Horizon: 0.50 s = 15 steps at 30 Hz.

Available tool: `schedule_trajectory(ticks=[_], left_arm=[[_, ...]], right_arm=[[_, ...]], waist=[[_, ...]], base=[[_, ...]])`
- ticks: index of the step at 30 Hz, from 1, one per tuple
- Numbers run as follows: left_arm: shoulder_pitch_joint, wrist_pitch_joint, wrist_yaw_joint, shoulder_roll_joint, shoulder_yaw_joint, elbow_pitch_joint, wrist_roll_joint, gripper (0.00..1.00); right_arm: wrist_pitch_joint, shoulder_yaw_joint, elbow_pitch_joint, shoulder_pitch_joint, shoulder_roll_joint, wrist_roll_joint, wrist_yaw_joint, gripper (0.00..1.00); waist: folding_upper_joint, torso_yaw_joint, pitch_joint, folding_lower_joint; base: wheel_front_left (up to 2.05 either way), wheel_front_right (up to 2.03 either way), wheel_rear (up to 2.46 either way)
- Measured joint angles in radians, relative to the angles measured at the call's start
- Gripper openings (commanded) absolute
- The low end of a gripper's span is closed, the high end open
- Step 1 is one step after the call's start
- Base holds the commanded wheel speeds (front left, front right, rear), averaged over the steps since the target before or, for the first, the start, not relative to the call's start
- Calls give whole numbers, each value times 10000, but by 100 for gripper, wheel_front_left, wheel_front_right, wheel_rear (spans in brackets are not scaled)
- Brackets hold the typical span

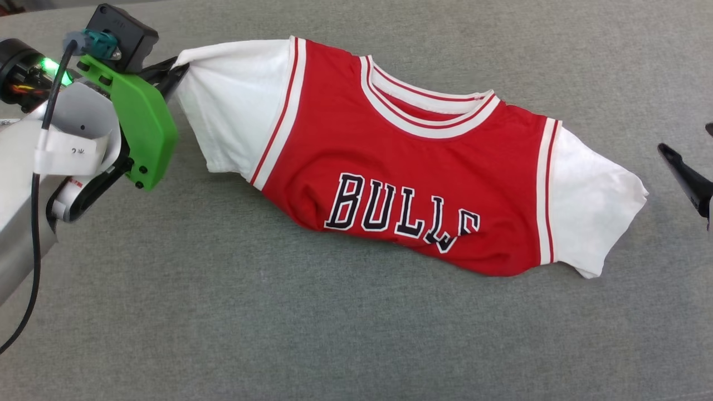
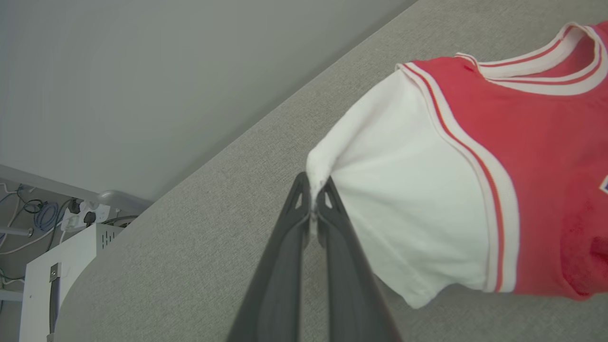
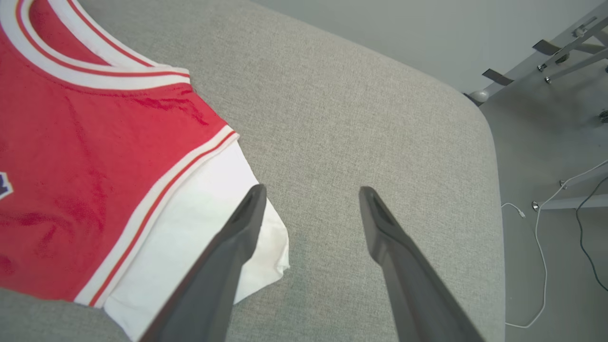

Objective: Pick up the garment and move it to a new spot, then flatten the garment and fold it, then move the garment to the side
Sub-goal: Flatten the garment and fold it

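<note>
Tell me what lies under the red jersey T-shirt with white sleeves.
The red jersey T-shirt with white sleeves rests on a grey fabric surface, seen all around it. What lies directly beneath, including the shirt's lower part, is covered.

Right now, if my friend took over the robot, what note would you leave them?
Left gripper: jaws shut on the tip of one white sleeve.
Right gripper: jaws open, holding nothing, by the other sleeve.
Shirt: front up, bunched on the grey pad.
Done: one sleeve gripped.
Left: probably grip the other side, then move the shirt, flatten it, fold it, set it aside.
</note>
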Motion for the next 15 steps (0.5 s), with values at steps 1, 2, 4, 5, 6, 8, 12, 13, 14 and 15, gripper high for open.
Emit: schedule_trajectory(ticks=[1, 2, 4, 5, 6, 8, 12, 13, 14, 15], left_arm=[[27, 0, 90, 67, 15, -199, 0, 0], [54, 0, 190, 128, 46, -447, 0, 0], [69, 13, 349, 198, 77, -803, 2, 0], [71, 15, 426, 221, 86, -976, 8, 0], [71, 15, 495, 240, 100, -1120, 15, 0], [71, 25, 604, 234, 100, -1310, 61, 0], [58, 56, 663, 207, 102, -1586, 173, 0], [52, 56, 688, 205, 102, -1624, 209, 0], [46, 56, 694, 203, 104, -1651, 219, 0], [43, 54, 698, 201, 105, -1672, 234, 0]], right_arm=[[401, 142, 65, -63, -188, 293, -2, 100], [838, 326, 159, -174, -412, 573, -2, 100], [1480, 673, 324, -442, -700, 922, -2, 100], [1799, 882, 464, -605, -779, 1070, -2, 100], [2079, 1122, 591, -752, -840, 1158, -2, 100], [2383, 1523, 932, -988, -880, 1233, -2, 100], [2571, 2230, 1825, -1423, -771, 1440, -2, 100], [2558, 2416, 2065, -1524, -683, 1446, -2, 100], [2500, 2525, 2242, -1587, -581, 1482, -2, 100], [2451, 2681, 2483, -1647, -428, 1570, -2, 100]], waist=[[0, 63, -16, 0], [0, 142, -24, 0], [0, 263, -5, 0], [0, 318, 30, 0], [0, 358, 82, 0], [0, 424, 198, 0], [0, 569, 475, 0], [0, 605, 557, 0], [0, 632, 620, 0], [0, 664, 697, 0]], base=[[0, 0, 0], [0, 0, 0], [0, 0, 0], [0, 0, 0], [0, 0, 0], [0, 0, 0], [0, 0, 0], [0, 0, 0], [0, 0, 0], [0, 0, 0]])
